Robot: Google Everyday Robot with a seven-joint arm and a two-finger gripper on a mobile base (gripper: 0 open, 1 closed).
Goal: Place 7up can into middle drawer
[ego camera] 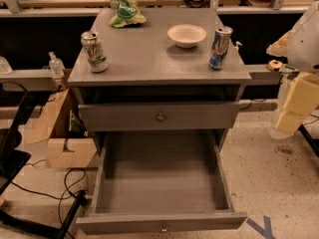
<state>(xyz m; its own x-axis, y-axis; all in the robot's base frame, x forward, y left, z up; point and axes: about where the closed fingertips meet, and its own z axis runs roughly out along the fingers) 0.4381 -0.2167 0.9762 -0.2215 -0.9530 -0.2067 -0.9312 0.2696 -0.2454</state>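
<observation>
The 7up can [94, 51], white and green with a silver top, stands upright on the left front part of the grey cabinet's top [149, 54]. The middle drawer [159, 183] is pulled out wide open below, a shallow grey tray with nothing in it, its front with a small knob [163, 227] nearest the camera. My gripper [291, 113] hangs at the right edge of the view, beside the cabinet's right side, away from the can and holding nothing visible.
A taller blue-and-silver can [220, 47] stands at the top's right front. A cream bowl [186, 35] and a green chip bag [126, 11] sit farther back. The upper drawer [159, 116] is closed. A cardboard box [62, 133] and cables lie on the floor at left.
</observation>
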